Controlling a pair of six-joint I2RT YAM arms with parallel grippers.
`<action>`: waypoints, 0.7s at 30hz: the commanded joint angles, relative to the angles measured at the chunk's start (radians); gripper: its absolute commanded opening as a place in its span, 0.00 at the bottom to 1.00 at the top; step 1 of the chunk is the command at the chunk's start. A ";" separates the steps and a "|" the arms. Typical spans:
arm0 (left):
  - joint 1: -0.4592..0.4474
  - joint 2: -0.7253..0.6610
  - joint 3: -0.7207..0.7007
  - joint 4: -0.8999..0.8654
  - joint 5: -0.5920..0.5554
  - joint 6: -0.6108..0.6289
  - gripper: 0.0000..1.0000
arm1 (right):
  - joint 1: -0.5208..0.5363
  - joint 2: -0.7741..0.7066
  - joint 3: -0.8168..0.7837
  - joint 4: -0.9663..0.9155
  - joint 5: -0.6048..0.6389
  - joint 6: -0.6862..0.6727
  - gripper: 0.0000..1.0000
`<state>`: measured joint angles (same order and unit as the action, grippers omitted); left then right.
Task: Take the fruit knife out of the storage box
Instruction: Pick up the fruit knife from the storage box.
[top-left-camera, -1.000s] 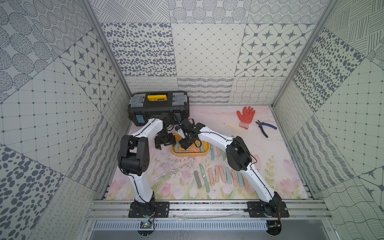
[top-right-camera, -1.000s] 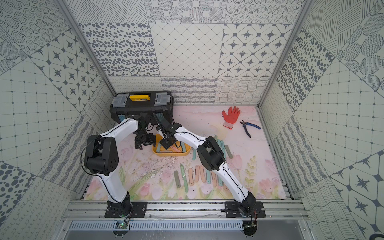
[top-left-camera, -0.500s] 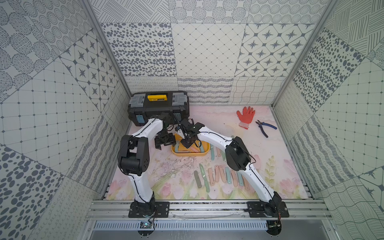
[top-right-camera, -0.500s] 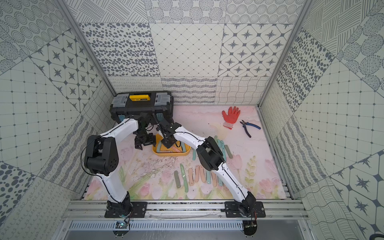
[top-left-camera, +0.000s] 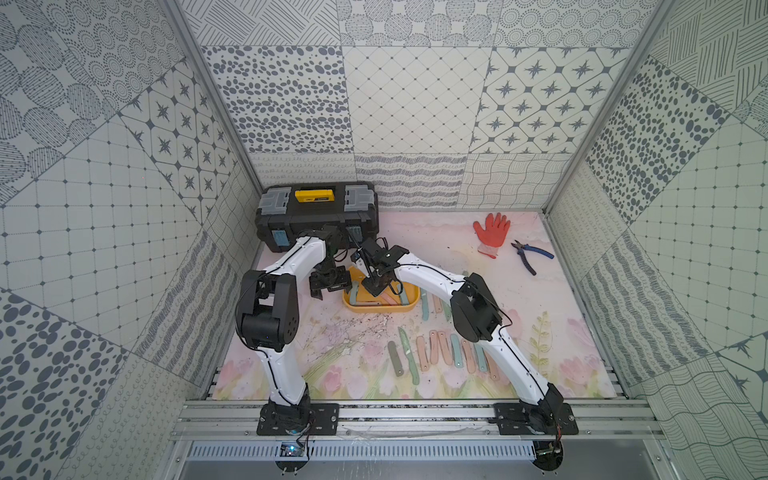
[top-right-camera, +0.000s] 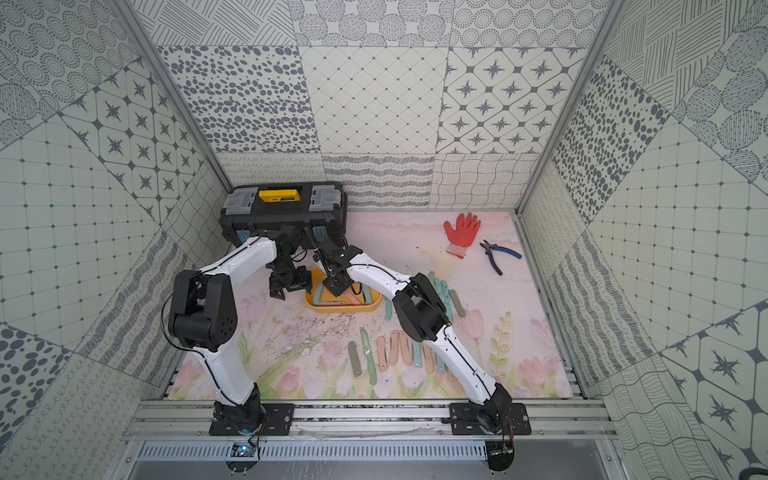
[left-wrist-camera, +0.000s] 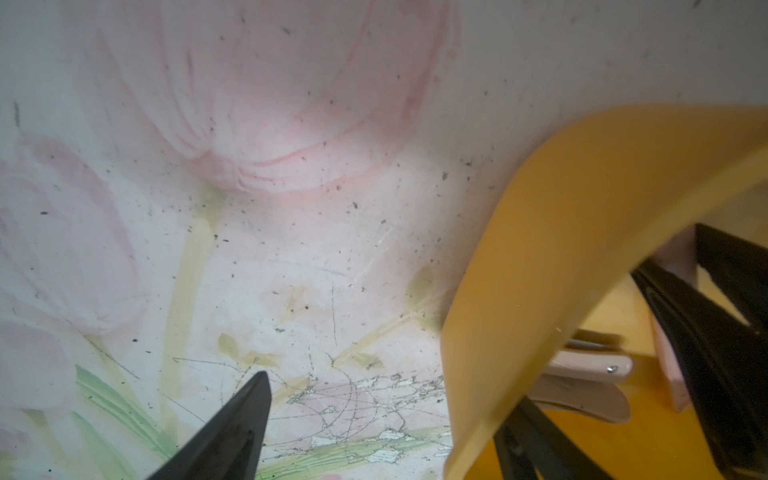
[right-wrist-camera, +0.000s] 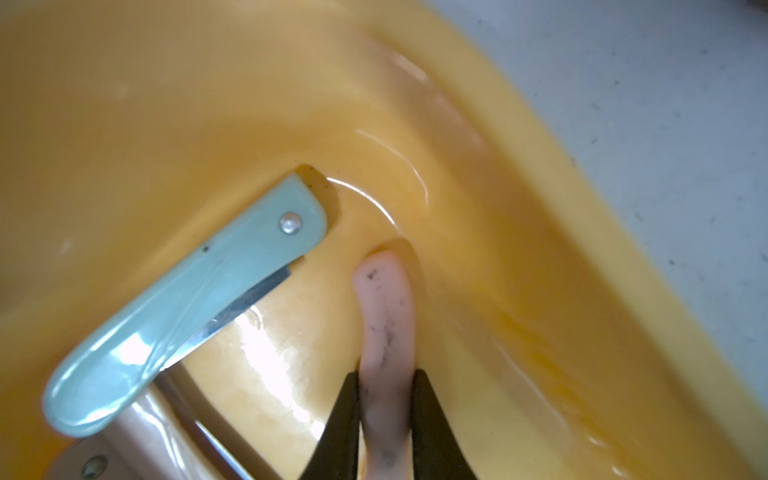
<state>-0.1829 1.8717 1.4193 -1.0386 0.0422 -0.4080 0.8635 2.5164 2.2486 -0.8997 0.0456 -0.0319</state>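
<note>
Fruit knife, pink, folded: 1, inside storage box, pinched betw. both fingers of R gripper, jaws nearly together on it. R wrist view counts 3 knives in box: pink one, teal knife w/ blade edge showing, tan knife partly under it. Top views hide the pinch beneath the wrist. L wrist view alone shows L gripper spread wide, holding nothing, box wall betw. its fingers: 1 over mat, 1 inside. Box sits near mat ctr. 1 black toolbox at 11 o'clock, 1 red glove + 1 pliers at 1–2. Loose knives at 5 o'clock of box: ~9 in a row, a few more at 3. R arm covers some, so total unclear.
</note>
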 joint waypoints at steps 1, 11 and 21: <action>-0.001 -0.004 0.015 -0.026 0.002 0.007 0.81 | -0.003 -0.066 -0.056 -0.006 0.039 0.019 0.10; -0.001 -0.004 0.016 -0.026 0.001 0.004 0.81 | -0.003 -0.189 -0.131 0.051 0.017 0.057 0.10; -0.001 -0.005 0.015 -0.026 0.002 0.005 0.81 | -0.002 -0.193 -0.139 0.040 0.020 0.066 0.10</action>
<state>-0.1829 1.8717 1.4193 -1.0386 0.0422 -0.4080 0.8589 2.3493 2.1212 -0.8757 0.0685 0.0196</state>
